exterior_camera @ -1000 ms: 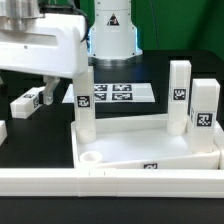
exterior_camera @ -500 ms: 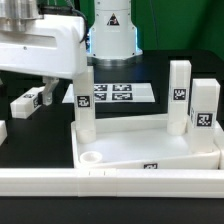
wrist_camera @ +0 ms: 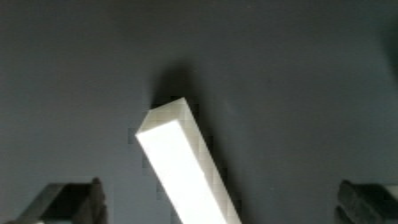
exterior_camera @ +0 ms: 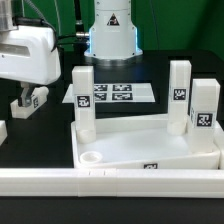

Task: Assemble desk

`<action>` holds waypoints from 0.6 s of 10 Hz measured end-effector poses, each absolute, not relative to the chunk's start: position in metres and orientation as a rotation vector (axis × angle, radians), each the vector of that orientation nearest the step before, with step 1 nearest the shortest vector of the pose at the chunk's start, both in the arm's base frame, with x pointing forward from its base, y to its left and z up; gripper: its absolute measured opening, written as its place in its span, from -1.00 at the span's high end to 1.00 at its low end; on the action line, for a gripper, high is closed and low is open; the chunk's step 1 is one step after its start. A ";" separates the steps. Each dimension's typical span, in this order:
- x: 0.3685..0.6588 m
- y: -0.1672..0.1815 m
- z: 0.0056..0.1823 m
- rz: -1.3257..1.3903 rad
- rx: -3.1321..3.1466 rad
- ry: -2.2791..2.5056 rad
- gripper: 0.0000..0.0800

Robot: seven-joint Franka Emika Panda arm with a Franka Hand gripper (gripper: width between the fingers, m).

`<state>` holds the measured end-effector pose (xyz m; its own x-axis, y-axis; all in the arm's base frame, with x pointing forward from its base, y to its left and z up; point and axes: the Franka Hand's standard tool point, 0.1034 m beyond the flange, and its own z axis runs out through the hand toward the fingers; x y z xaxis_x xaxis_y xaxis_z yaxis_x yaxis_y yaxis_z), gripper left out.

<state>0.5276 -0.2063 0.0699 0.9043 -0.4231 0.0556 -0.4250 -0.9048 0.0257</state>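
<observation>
Hovering claw (wrist_camera: 221, 202): jaws spread wide and holding nothing; only the two dark fingertips (wrist_camera: 71, 202) show at the wrist picture's edge, one on either side of the loose leg
Claw in the exterior view: mostly hidden under the white wrist housing (exterior_camera: 30, 58), but one finger shows below it, in front of the loose leg
Loose leg (exterior_camera: 30, 102): lies flat on the black tabletop (exterior_camera: 45, 135) at the exterior view's left, below the wrist housing; its tag faces the camera; in the wrist view one end is cut off, and the fingers do not touch it
Desk tray (exterior_camera: 150, 148): rests on the tabletop toward the exterior view's right, behind the long white rail (exterior_camera: 110, 181); its right end runs out of the picture
Standing legs: three upright at the tray, one at the back left corner (exterior_camera: 84, 100), two close together at the right (exterior_camera: 179, 95) (exterior_camera: 205, 115)
Corner socket (exterior_camera: 92, 158): round, open, at the tray's front left
Front rim tag (exterior_camera: 150, 167): lower half hidden by the rail
Marker board (exterior_camera: 115, 95): flat behind the tray, partly covered by the left leg
Small white piece (exterior_camera: 2, 131): cut off at the left edge, cannot be identified
</observation>
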 end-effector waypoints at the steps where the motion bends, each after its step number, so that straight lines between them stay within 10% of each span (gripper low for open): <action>1: 0.527 -0.207 0.070 0.075 3.029 -0.676 -0.62; 6: 0.472 -0.234 0.049 0.058 3.061 -0.490 -0.62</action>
<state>0.4720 -0.2339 0.0489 0.9493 -0.3113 0.0434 -0.3128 -0.9492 0.0348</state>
